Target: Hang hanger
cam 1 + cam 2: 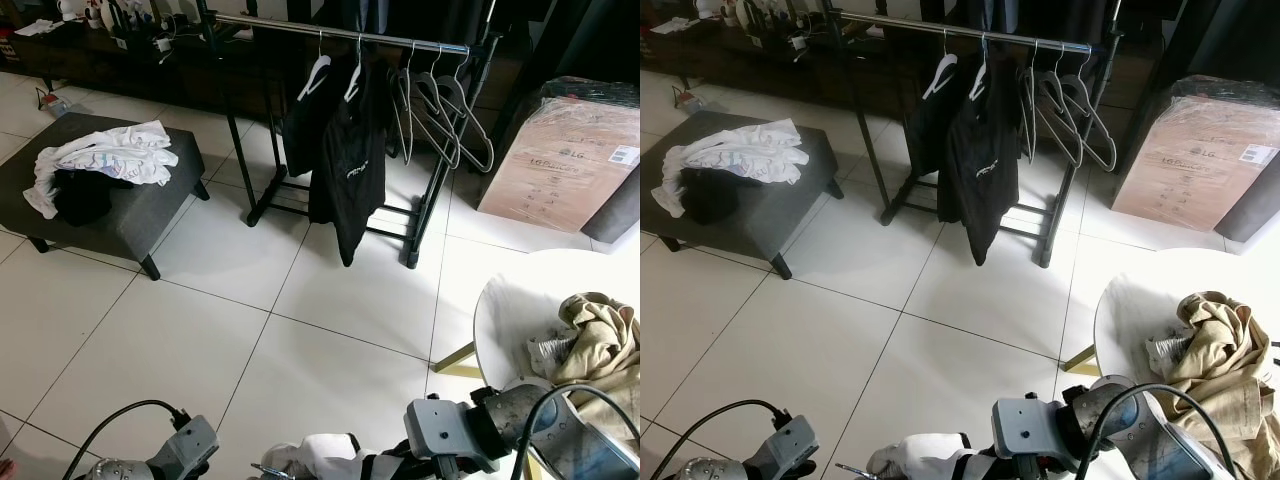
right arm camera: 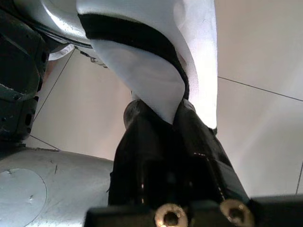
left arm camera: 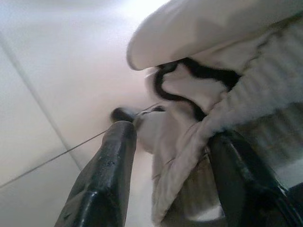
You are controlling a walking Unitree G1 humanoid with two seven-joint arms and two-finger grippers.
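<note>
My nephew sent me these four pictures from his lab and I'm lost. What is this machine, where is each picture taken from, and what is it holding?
It is a walking humanoid robot. The top two pictures come from cameras in its head, looking down at a tiled room with a clothes rack, bare hangers, a black shirt and an ottoman. The other two come from wrist cameras. The right tool pinches a white garment with black trim. The left tool is open around the same cloth.

Clothes rack (image 1: 340, 40) ahead, hangers (image 1: 440, 115) on it; ottoman (image 1: 110, 195) left; box (image 1: 565, 150) right; table (image 1: 520, 300) near right, probably carrying clothes (image 1: 600, 345).
</note>
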